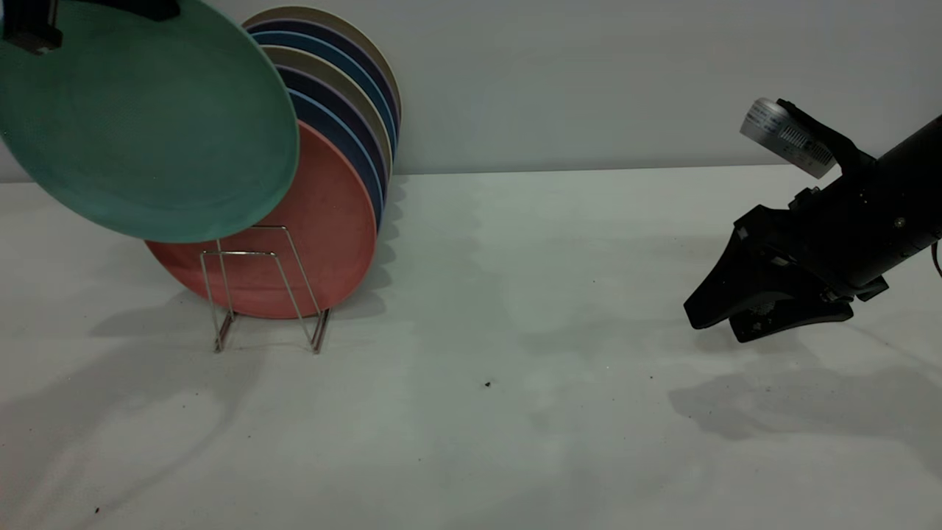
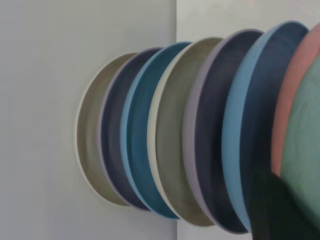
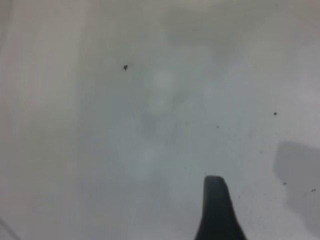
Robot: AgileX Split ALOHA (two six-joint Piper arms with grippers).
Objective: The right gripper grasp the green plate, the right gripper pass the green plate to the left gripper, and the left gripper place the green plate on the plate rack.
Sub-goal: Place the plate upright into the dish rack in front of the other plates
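Observation:
The green plate (image 1: 147, 118) hangs tilted in the air at the upper left, above and in front of the plate rack (image 1: 219, 340). My left gripper (image 1: 33, 33) is shut on its top rim and shows only as a dark fragment. In the left wrist view one dark finger (image 2: 280, 210) lies against the green plate (image 2: 305, 130). My right gripper (image 1: 712, 324) hovers low over the table at the far right, open and holding nothing. Its wrist view shows a single fingertip (image 3: 215, 200) over bare tabletop.
The rack holds a salmon-pink plate (image 1: 324, 243) at the front, then several blue, dark and beige plates (image 1: 353, 96) leaning back toward the wall. The front wire loops (image 1: 239, 252) of the rack stand free. White table (image 1: 500, 368) lies between rack and right arm.

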